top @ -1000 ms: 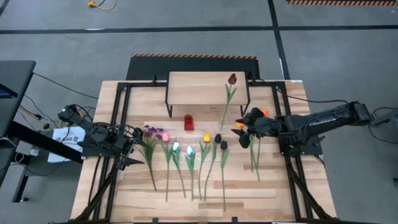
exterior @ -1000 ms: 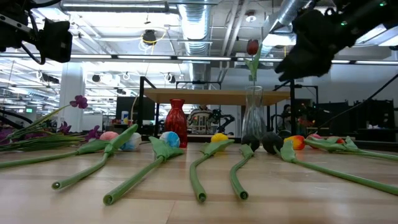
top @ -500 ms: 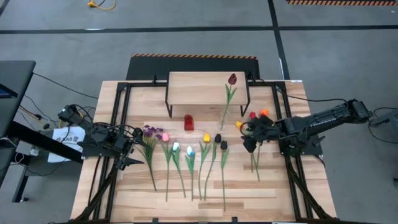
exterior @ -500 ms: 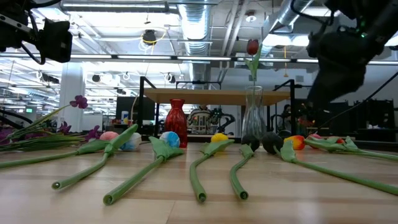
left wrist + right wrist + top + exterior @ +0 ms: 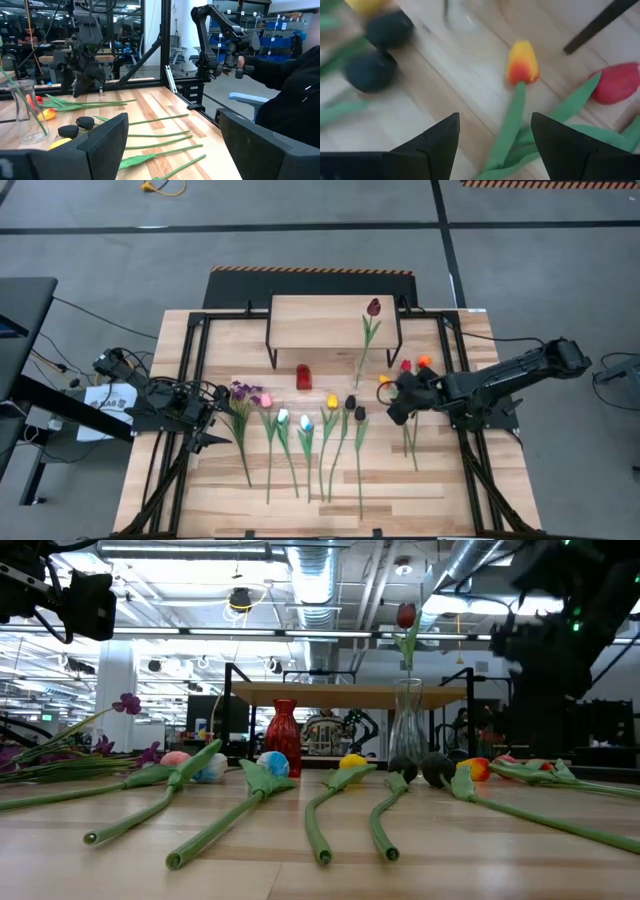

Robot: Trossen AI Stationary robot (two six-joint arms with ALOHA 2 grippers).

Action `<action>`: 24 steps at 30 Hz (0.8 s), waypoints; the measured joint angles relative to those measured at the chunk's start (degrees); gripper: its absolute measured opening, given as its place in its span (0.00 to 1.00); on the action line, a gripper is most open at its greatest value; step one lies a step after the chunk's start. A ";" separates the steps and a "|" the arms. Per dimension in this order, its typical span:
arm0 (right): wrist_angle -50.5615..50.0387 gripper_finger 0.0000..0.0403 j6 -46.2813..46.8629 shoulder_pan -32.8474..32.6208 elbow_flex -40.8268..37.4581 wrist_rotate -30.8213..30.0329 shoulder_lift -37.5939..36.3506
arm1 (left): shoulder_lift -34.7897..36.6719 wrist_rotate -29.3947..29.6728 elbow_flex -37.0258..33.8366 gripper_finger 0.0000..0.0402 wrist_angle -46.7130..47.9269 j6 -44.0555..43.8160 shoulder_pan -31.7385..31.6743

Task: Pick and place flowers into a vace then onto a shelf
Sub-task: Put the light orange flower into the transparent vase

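Hovering right gripper [image 5: 490, 145] spread, empty, above yellow-orange tulip [image 5: 521, 62] | left gripper [image 5: 212, 419] parted, empty, table's left side

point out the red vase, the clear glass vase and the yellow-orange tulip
small red glass vase [image 5: 284, 734], low view, on its body
tall clear glass vase [image 5: 407, 730], low view, on its lower body
yellow-and-orange tulip [image 5: 522, 63], right wrist view, on the flower head

Red vase [image 5: 303, 377] on tabletop [image 5: 400, 480] nr riser; person's dark sleeve [image 5: 295, 85] beyond table edge.
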State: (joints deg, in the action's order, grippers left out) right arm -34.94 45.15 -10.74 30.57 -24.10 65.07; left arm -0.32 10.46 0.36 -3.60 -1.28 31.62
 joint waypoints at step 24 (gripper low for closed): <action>1.09 0.59 -3.47 1.98 2.60 -1.69 11.97 | -0.01 0.00 0.00 0.75 0.00 0.01 0.00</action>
State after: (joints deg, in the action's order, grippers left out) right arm -33.85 41.67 -8.76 33.17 -25.79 77.03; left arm -0.32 10.46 0.36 -3.60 -1.27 31.62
